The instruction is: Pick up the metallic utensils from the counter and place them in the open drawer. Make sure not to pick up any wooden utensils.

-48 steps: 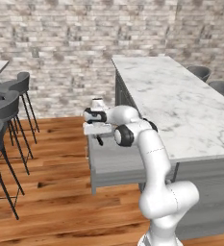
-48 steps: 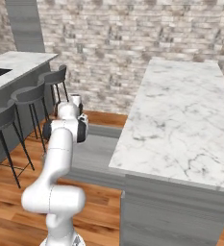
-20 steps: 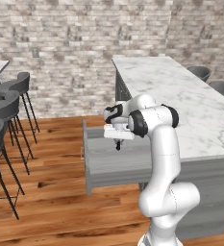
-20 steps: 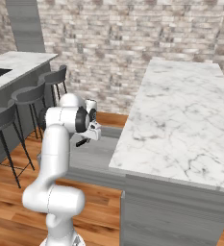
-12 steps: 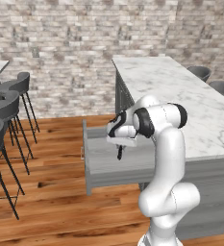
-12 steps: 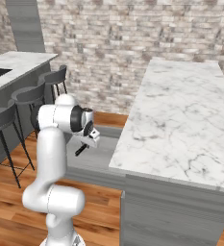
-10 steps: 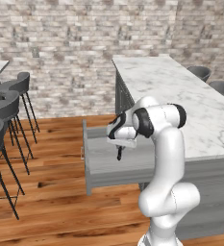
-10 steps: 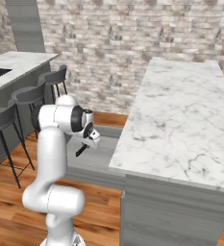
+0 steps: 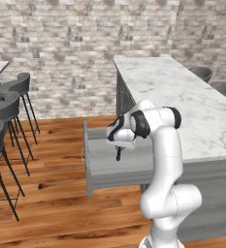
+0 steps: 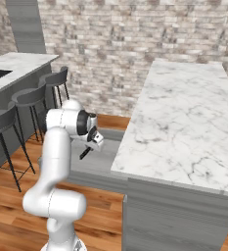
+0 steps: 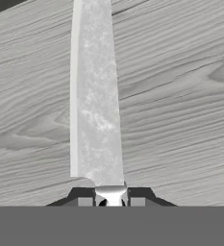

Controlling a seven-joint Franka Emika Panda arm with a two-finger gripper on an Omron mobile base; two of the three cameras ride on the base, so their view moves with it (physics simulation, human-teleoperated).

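While the white arm's two-finger gripper [image 9: 118,154] hangs over the wide, shallow grey drawer [image 9: 88,167] pulled out from the white marble counter [image 10: 184,117], its jaws are pinched on a slim silver-grey knife [image 11: 95,96] at the black handle. The blade extends sideways over the grey wood-grain drawer floor [image 11: 180,96], apparently just above it. The knife looks light, rigid and smooth-sided; a narrow handle can pivot or slip between the pads. Judged best held at the handle, as now, and released low inside the drawer
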